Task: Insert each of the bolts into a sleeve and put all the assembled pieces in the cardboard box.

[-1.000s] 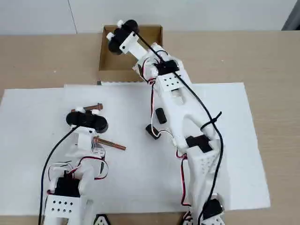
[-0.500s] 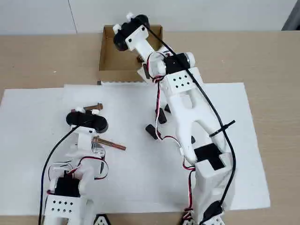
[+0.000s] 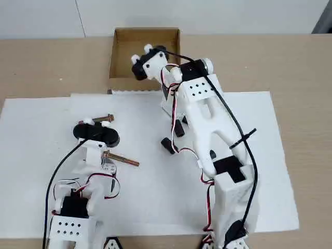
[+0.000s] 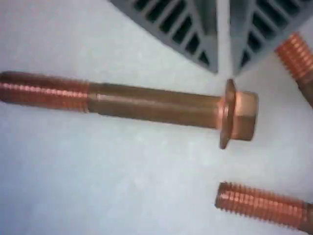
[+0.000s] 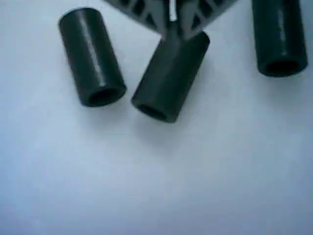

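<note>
Two copper bolts lie on the white paper by my left arm, one [image 3: 104,119] farther back and one [image 3: 122,159] at its gripper. In the left wrist view that long bolt [image 4: 146,103] lies crosswise, its head just under my shut left gripper [image 4: 223,68], with two more bolt ends [image 4: 264,205] [image 4: 296,54] beside it. Black sleeves [image 3: 178,127] [image 3: 168,145] lie under my right arm. My right gripper [image 5: 171,27] hangs shut just over the middle sleeve [image 5: 168,78], with another sleeve [image 5: 92,62] [image 5: 279,36] on each side. The cardboard box [image 3: 120,57] stands at the back.
The right arm's wrist [image 3: 150,65] hovers at the box's front edge. The white paper [image 3: 41,129] covers the middle of the wooden table [image 3: 52,62]. A third sleeve [image 3: 212,154] peeks out beside the right arm.
The right arm's wrist has drawn back from over the box to its front edge, towards the paper. The left arm and the bolts have not moved.
</note>
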Robot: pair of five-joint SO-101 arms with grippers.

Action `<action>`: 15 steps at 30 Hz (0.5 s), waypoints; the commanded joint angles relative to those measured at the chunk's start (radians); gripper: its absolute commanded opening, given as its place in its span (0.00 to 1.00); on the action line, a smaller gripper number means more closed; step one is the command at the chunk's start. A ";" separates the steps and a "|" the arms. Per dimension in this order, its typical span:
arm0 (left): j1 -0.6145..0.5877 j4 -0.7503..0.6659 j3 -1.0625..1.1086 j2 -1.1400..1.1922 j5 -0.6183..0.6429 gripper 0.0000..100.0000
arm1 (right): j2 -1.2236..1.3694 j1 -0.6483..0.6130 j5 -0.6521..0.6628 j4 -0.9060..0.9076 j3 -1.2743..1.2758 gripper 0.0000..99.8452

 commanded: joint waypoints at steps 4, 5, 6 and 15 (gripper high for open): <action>-0.005 -0.012 -0.004 -0.008 -0.003 0.01 | 0.053 0.077 0.143 0.031 -0.043 0.00; -0.005 -0.012 -0.004 -0.008 -0.003 0.01 | 0.059 0.082 0.161 0.030 -0.043 0.00; -0.005 -0.012 -0.004 -0.008 -0.003 0.01 | 0.065 0.085 0.181 0.030 -0.043 0.00; -0.005 -0.012 -0.004 -0.008 -0.003 0.01 | 0.099 0.104 0.304 0.025 -0.043 0.13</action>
